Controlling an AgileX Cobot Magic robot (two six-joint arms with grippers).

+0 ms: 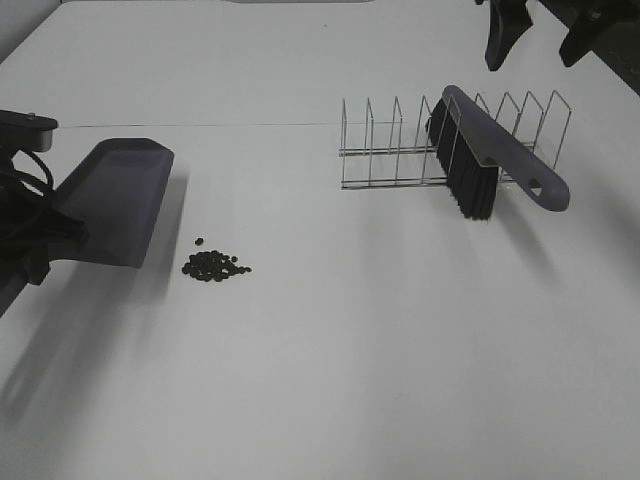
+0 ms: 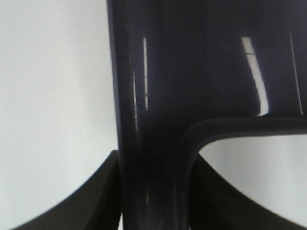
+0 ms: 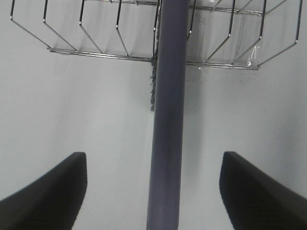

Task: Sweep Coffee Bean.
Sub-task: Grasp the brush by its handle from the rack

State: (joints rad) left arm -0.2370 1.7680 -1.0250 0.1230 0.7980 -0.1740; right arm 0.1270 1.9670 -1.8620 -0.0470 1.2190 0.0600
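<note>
Coffee beans (image 1: 213,265) lie in a small, loose cluster on the white table (image 1: 350,380), left of centre in the high view, with one or two strays just behind the heap. Just beside them, on the left, is a dark dustpan (image 1: 115,200). It is apart from the beans, and I cannot tell whether its lip meets the table. The left gripper (image 2: 153,196) is clamped on the dustpan's handle, its two fingers (image 2: 98,191) pressed against either side.

On the right of the table stands a wire rack (image 1: 400,150). A brush (image 1: 480,150) rests across it, black bristles hanging down at the front and its grey handle pointing right. The right gripper (image 3: 153,191) hangs above that handle with its jaws wide apart, one on each side, touching nothing.
</note>
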